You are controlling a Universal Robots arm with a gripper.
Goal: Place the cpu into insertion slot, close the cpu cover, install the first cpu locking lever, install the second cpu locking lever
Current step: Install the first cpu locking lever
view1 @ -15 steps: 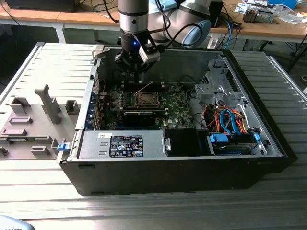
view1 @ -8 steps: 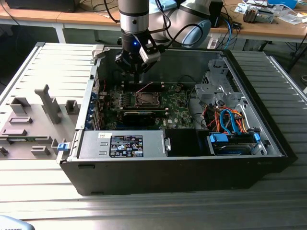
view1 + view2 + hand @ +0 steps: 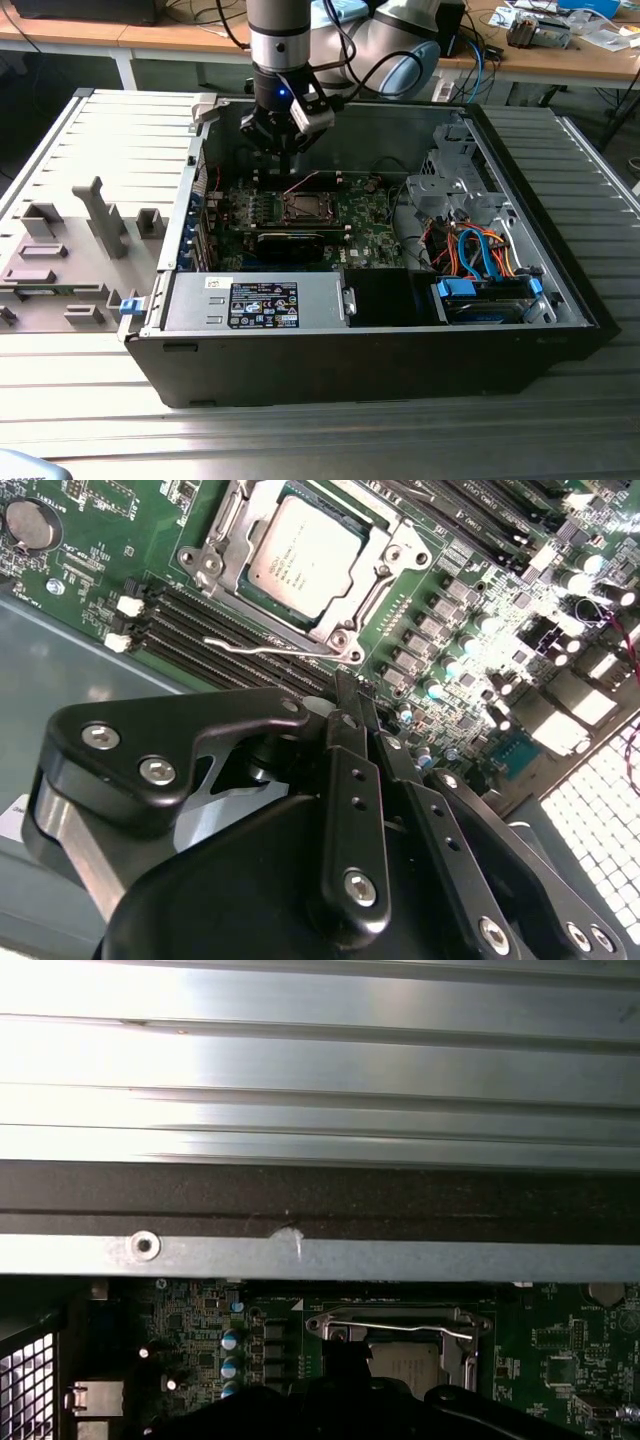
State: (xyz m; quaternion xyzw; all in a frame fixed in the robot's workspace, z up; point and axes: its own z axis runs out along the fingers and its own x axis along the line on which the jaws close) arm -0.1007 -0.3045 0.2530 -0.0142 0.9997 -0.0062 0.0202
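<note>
The cpu [image 3: 300,555] lies flat in the insertion slot [image 3: 300,207] on the green motherboard [image 3: 110,540], silvery top up. The cpu cover [image 3: 228,565] sits down around it as a metal frame. A thin wire locking lever [image 3: 270,648] runs along the socket's side nearest the gripper; whether it is latched I cannot tell. In the first wrist view the lever [image 3: 400,1324] crosses above the cpu [image 3: 405,1362]. My gripper [image 3: 347,685] hovers beside the socket with its black fingers [image 3: 350,780] shut and holding nothing. In the exterior view the gripper [image 3: 283,150] hangs over the board's back edge.
The open computer case [image 3: 560,300] walls the board in. A power supply [image 3: 255,300] stands in front, and a drive cage with blue and orange cables [image 3: 480,250] is at the exterior view's right. Black memory slots [image 3: 230,630] and capacitors [image 3: 450,640] flank the socket. A grey fixture panel [image 3: 80,240] lies at that view's left.
</note>
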